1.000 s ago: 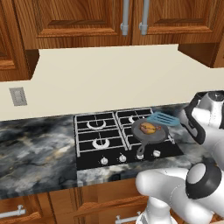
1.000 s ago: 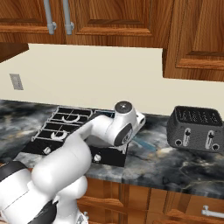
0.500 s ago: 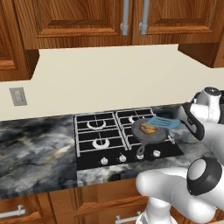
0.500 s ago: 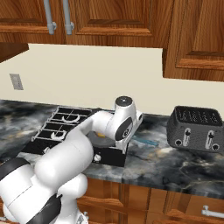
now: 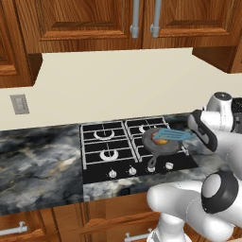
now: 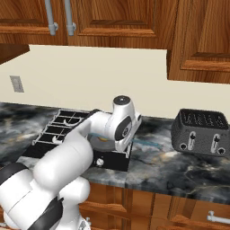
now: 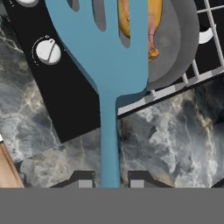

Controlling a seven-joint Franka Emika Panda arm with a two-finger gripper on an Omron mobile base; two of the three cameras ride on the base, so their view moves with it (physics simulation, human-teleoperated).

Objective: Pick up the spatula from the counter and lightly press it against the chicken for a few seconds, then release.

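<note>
Two dark fingers [image 7: 84, 179] are squeezing shut on the thin handle of the blue spatula [image 7: 109, 65], and they are holding it up above the marble worktop [image 7: 166, 140]. Its wide flat end is hanging right over the yellow chicken [image 7: 154, 13], which is sitting in the grey pan [image 7: 175, 48] on the right side of the black stove [image 7: 74, 100]. I cannot tell if the spatula is touching the chicken.
</note>
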